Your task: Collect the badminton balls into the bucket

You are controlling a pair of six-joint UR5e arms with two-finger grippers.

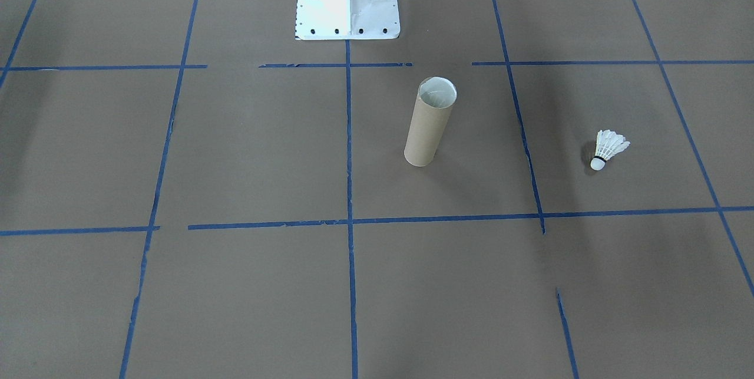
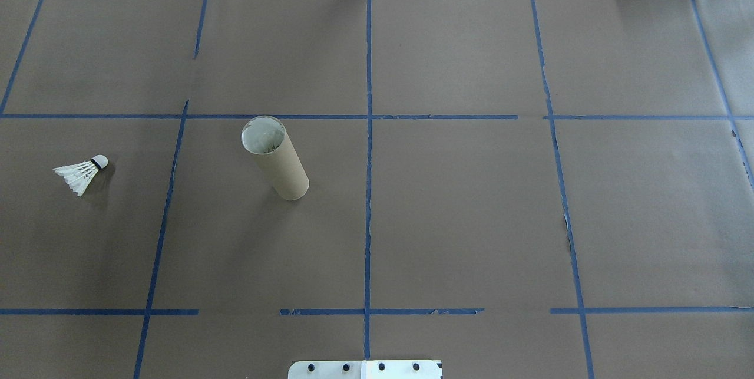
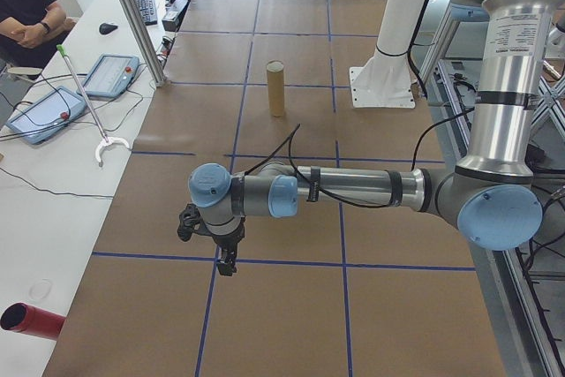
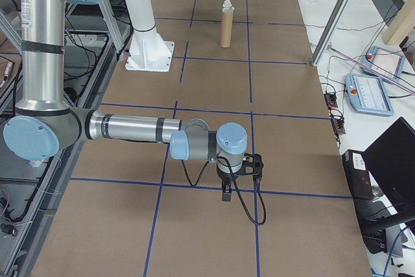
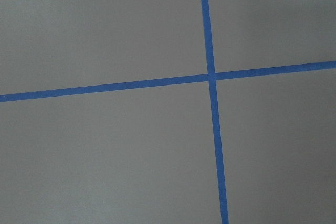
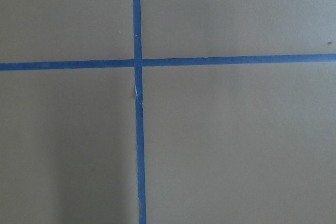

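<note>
Overhead and front views face each other across my table [image 2: 471, 220] — both share the bucket [image 2: 275, 158]; my wrist cameras look straight down, close.

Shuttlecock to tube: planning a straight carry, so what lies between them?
Only one blue tape line on bare brown paper between shuttlecock and tube, per the overhead view.

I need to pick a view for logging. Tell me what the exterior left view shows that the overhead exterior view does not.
Only exterior left shows the left arm with its left gripper hanging above the table, and a seated person. Only the overhead shows the shuttlecock lying on its side and the tube's pale inside. Both show the cardboard tube standing upright and the blue tape grid.
</note>
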